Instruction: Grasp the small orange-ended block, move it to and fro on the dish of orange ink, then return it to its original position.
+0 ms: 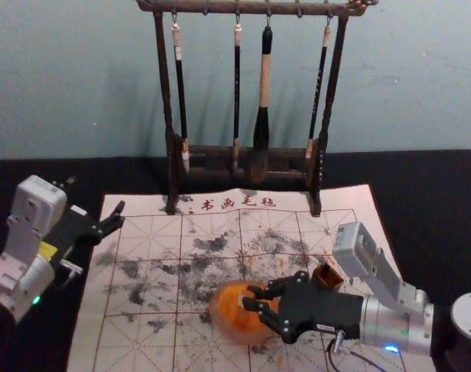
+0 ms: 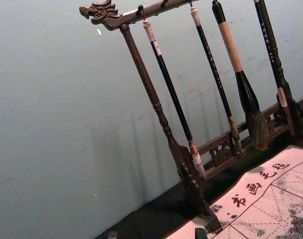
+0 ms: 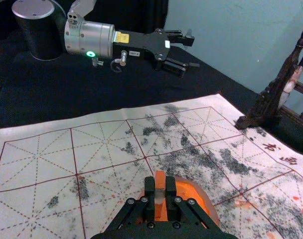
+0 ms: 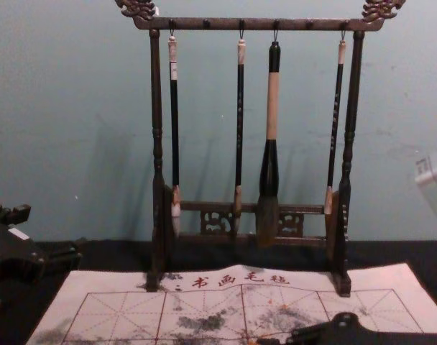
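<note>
Right tool was closed on small pale, orange-ended block, at round translucent dish of orange ink. Grasp done; rubbing probably under way; return was left. Left tool was parked open beside white gridded mat. Counted: one block, one dish, two tools, one mat, one dark wooden rack, four long-handled brushes, one square brown pot.

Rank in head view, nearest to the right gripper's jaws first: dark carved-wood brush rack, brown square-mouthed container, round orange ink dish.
1. Round orange ink dish: directly below the right gripper's jaws.
2. Brown square-mouthed container: to their right, slightly farther back.
3. Dark carved-wood brush rack: at the back, across the mat.
</note>
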Tool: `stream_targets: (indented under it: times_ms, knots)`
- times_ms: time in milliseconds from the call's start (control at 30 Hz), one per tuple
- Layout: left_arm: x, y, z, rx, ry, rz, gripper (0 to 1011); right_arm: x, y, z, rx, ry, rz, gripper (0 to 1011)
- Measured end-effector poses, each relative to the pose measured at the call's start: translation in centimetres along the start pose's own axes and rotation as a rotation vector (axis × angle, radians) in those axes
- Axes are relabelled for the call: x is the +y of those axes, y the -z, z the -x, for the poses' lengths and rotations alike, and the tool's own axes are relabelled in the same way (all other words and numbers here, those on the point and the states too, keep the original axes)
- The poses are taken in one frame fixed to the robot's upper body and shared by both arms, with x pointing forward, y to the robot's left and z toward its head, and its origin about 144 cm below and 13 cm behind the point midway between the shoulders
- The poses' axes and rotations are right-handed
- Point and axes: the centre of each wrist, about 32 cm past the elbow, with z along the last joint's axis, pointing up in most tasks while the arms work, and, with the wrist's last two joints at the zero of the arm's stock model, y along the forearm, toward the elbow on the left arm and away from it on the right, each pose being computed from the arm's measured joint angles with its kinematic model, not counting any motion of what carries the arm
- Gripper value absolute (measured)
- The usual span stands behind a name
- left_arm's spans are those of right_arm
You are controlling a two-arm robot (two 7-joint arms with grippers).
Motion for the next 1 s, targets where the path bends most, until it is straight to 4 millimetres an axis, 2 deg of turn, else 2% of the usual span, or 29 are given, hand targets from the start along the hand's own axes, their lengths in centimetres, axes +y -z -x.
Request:
stream_targets:
  times_ms: [500,1000]
  knots:
    - [0.0,0.0,0.0,0.0,0.0,0.0,1001,0.7,-0.2,-0.3,-0.03,0.006,0.012,87]
    - [0.0,0.0,0.0,0.0,0.0,0.0,1001,0.4,-0.3,-1.3,-0.029,0.07,0.032,87]
